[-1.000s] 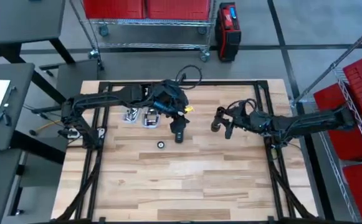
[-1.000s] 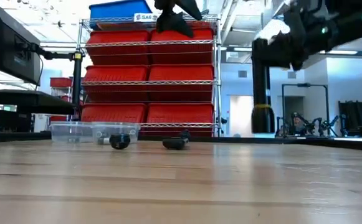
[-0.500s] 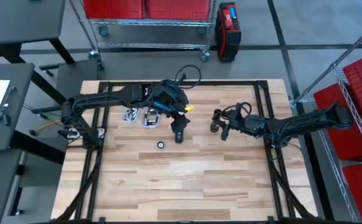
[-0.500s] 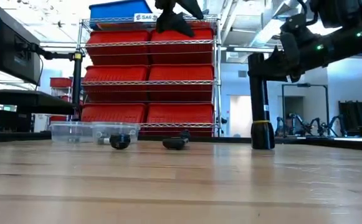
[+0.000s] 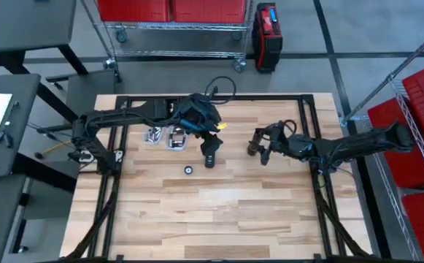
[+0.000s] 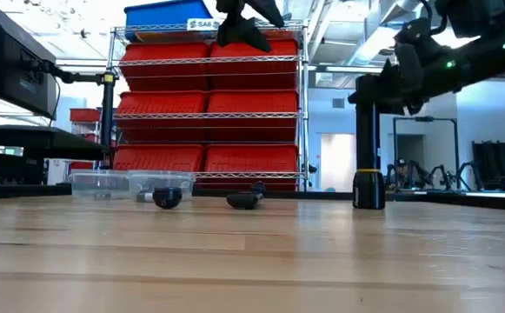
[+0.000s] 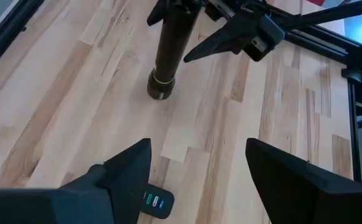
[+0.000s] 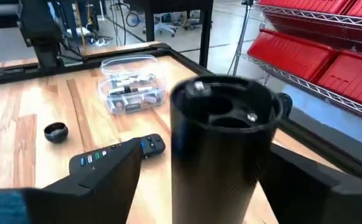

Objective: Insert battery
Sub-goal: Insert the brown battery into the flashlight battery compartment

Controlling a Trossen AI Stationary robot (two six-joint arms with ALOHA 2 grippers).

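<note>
Clear box: batteries inside | right fingers pinching black tube | left fingers spread

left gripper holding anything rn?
No. Left gripper is open and empty above the table, a remote lying below it.

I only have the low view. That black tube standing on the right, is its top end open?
Observer: Yes. The right wrist view looks down into the black tube: the top is open. The right gripper clamps it upright.
Operator: Where's the left gripper?
Observer: The left gripper hangs open over the remote.
Operator: And the small round thing?
Observer: The round cap lies alone on the wood, apart from the remote and the clear battery box.
</note>
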